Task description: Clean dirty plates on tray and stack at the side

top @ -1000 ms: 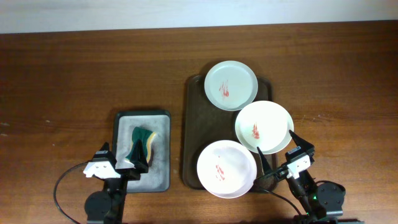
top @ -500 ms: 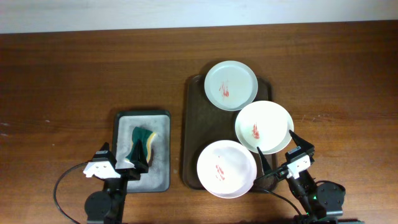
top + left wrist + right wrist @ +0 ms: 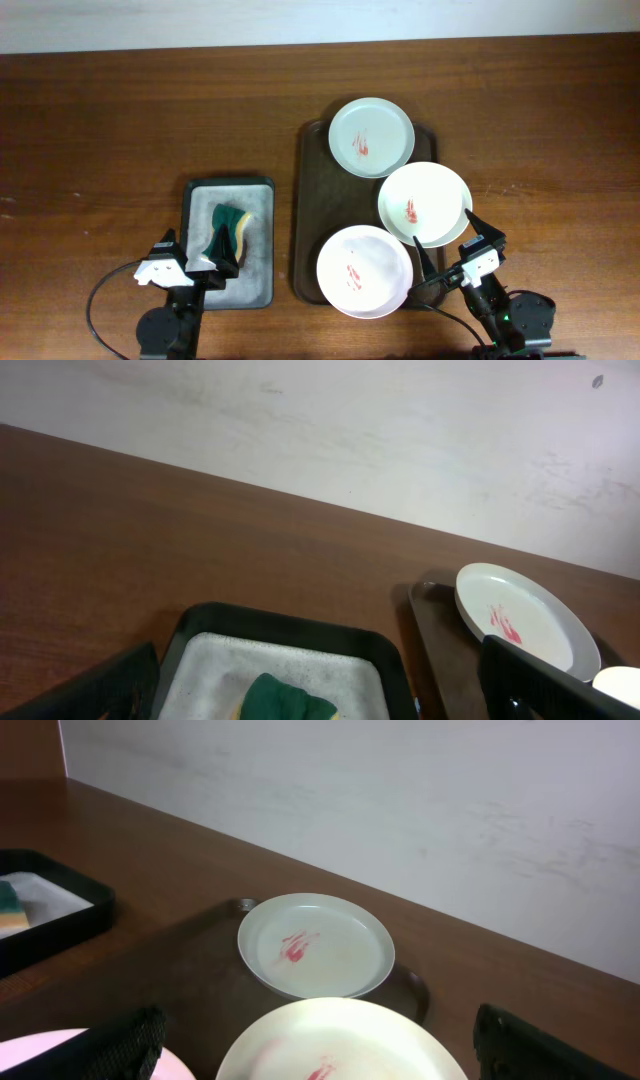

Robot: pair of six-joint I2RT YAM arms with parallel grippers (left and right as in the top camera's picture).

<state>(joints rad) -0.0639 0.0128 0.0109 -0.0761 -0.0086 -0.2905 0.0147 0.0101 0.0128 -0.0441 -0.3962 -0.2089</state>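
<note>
Three round plates with red smears lie on the dark brown tray (image 3: 310, 210): a pale green one (image 3: 371, 137) at the far end, a white one (image 3: 425, 204) at the right, a white one (image 3: 364, 271) nearest. My left gripper (image 3: 193, 256) is open and empty over the near end of the grey tray, next to the sponge. My right gripper (image 3: 447, 250) is open and empty at the near right of the brown tray, at the near right edge of the right-hand white plate. The right wrist view shows the green plate (image 3: 316, 944) and the white plate (image 3: 345, 1045) ahead of the spread fingers.
A small grey tray (image 3: 229, 241) with a green and yellow sponge (image 3: 230, 225) stands left of the brown tray; it also shows in the left wrist view (image 3: 285, 660). Cables run by both arm bases at the table's near edge. Bare wooden table lies all round.
</note>
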